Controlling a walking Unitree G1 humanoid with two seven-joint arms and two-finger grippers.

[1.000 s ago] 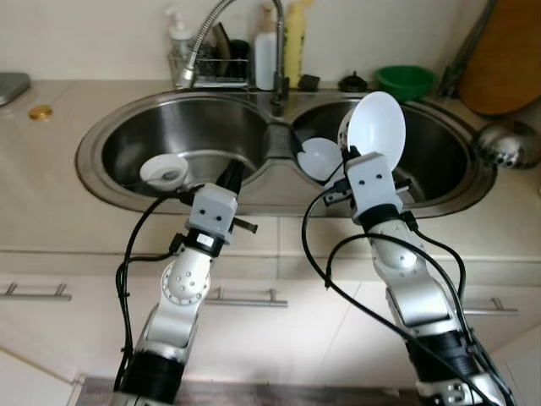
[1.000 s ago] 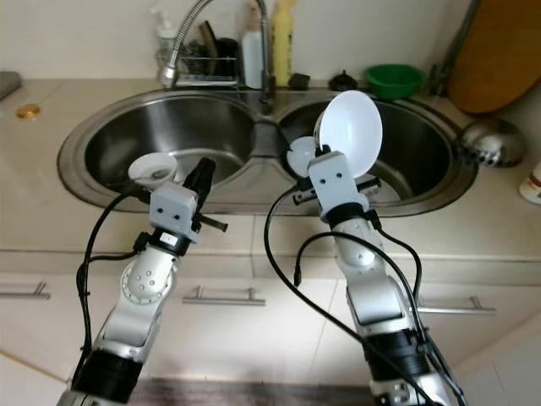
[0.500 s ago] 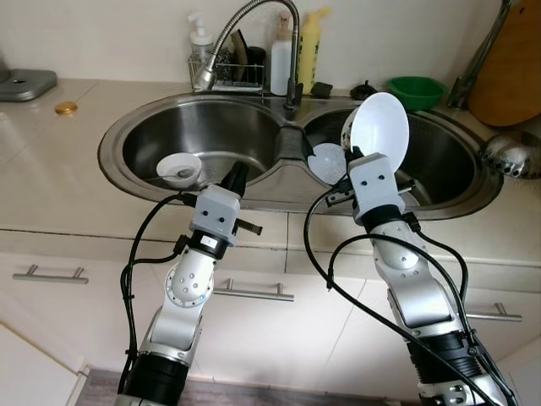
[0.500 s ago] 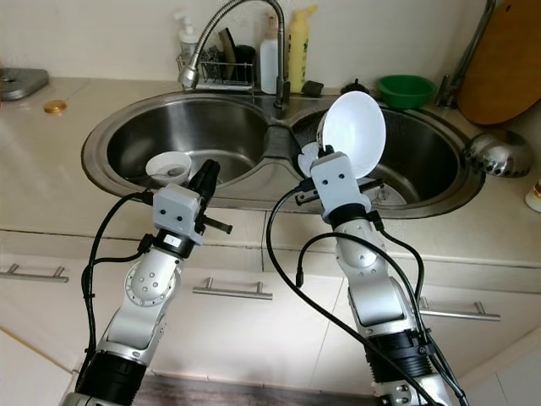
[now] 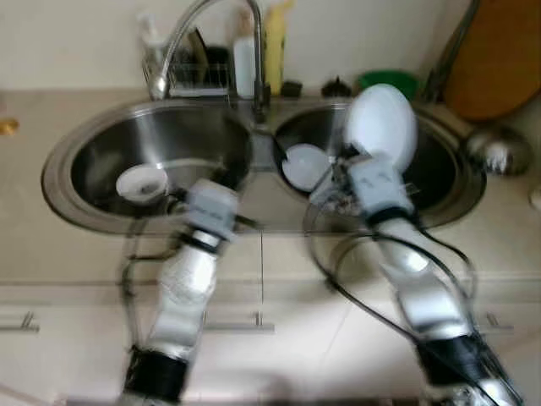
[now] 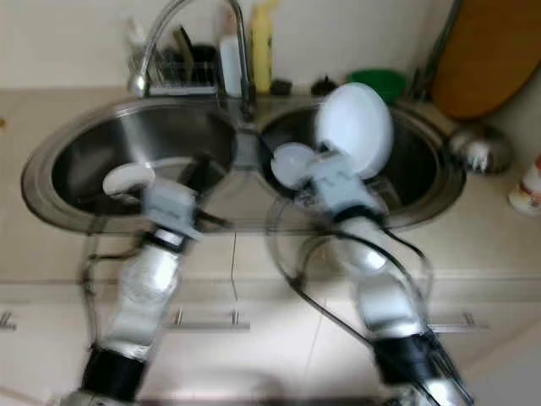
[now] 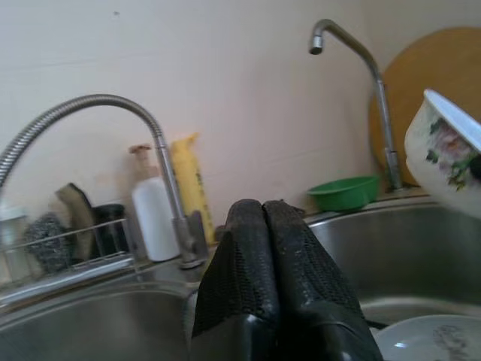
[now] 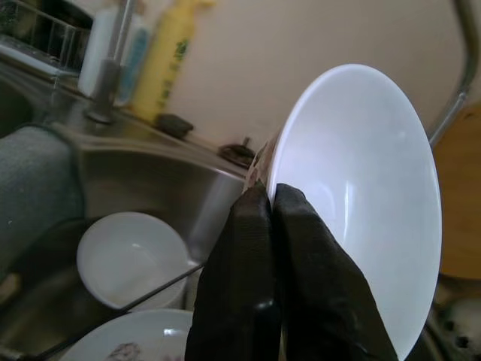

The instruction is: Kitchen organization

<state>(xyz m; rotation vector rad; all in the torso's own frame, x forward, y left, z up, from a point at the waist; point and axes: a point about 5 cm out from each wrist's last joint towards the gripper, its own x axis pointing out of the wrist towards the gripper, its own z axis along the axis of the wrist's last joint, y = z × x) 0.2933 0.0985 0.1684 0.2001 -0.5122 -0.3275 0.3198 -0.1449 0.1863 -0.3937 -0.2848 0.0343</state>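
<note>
The head views are blurred. My right gripper point(image 8: 269, 197) is shut on the rim of a white bowl point(image 5: 382, 125) with a floral outside, held tilted above the right basin of the double sink point(image 5: 59, 161). That bowl point(image 7: 443, 162) also shows in the left wrist view. My left gripper point(image 7: 263, 214) is shut with nothing in it, near the sink's front rim by the left basin. A small white bowl point(image 5: 141, 182) sits in the left basin. Another white bowl point(image 5: 304, 165) and a patterned plate point(image 8: 135, 342) lie in the right basin.
Behind the sink stand a curved faucet point(image 5: 254, 59), a wire rack point(image 5: 199, 76) with scrubbers, a white bottle point(image 5: 243, 61) and a yellow bottle point(image 5: 275, 46). A green bowl point(image 5: 387, 82), a round wooden board point(image 5: 499, 55) and a metal strainer point(image 5: 499, 148) are at the right.
The whole picture has shifted and blurred, so the camera moved. Both arms keep about the same pose, and the right gripper still holds the white bowl.
</note>
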